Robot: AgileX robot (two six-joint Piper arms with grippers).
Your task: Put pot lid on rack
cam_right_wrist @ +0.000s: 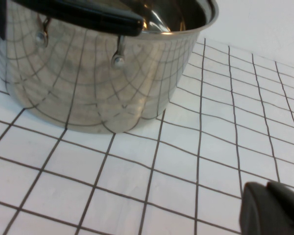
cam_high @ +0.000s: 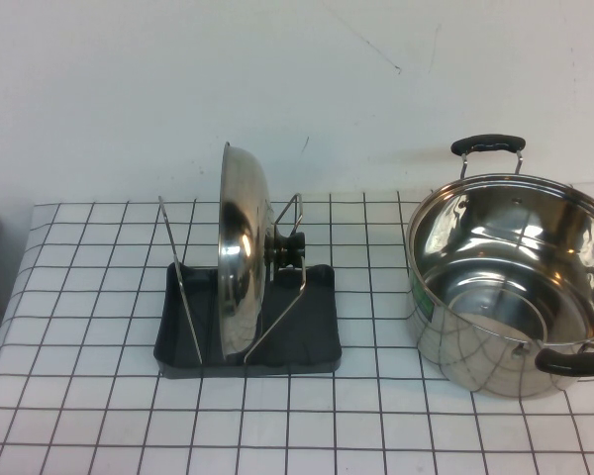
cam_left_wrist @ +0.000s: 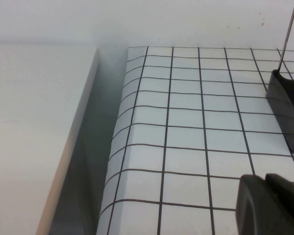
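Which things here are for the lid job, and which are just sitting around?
For the job:
- pot lid, standing on edge in the rack
- rack

Just sitting around:
- pot, open, right of the rack
- checked tablecloth

Both end effectors are off to the sides, shut, holding nothing.

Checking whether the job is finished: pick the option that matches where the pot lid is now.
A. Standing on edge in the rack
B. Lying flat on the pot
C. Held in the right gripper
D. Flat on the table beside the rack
A: in the high view the pot lid stands on edge between the wire uprights of the rack, while the pot sits open and apart; the left gripper and right gripper are shut, holding nothing.
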